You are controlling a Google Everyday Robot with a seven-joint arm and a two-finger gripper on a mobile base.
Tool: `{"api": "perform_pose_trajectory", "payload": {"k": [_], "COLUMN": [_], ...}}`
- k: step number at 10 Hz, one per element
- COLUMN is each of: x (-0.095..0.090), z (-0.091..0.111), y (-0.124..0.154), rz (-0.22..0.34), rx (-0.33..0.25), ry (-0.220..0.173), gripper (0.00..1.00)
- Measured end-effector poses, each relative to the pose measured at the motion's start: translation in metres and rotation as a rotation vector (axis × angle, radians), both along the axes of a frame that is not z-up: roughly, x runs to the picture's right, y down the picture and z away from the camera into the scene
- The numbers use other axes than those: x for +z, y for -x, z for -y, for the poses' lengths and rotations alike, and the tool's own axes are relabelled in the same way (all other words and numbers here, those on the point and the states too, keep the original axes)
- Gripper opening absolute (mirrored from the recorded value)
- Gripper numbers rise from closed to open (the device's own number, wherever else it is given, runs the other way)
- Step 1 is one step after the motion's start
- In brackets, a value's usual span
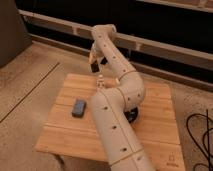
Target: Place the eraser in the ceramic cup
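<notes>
- Gripper (93, 61) over the table's (160, 125) far edge, apparently clamped on the eraser (93, 68), long axis vertical.
- Cup (101, 81) near, lower, offset toward the elbow, not directly underneath.

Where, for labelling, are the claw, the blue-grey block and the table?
table (161, 127): camera view, bare planks near its right edge.
claw (93, 66): camera view, its lower end, near the table's far edge.
blue-grey block (79, 107): camera view, middle of its top face.
</notes>
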State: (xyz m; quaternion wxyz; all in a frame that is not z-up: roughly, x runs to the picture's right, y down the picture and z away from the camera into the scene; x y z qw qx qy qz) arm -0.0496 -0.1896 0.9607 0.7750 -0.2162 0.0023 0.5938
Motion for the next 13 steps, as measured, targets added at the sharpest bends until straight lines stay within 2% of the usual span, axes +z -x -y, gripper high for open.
{"api": "perform_pose_trajectory", "payload": {"k": [2, 3, 6, 8, 10, 13], "x": [0.0, -0.002, -0.015, -0.018, -0.024, -0.025], "z": [0.01, 0.021, 0.046, 0.054, 0.062, 0.063], "y": [-0.005, -0.02, -0.06, -0.066, -0.054, -0.052], "rz": [0.025, 0.026, -0.012, -0.015, 0.021, 0.025], "rx": [0.051, 0.116, 0.226, 0.257, 0.28, 0.28], "ry": [-0.027, -0.048, -0.093, -0.108, -0.119, -0.12], "gripper": [0.0, 0.0, 0.0, 0.0, 0.0, 0.0]}}
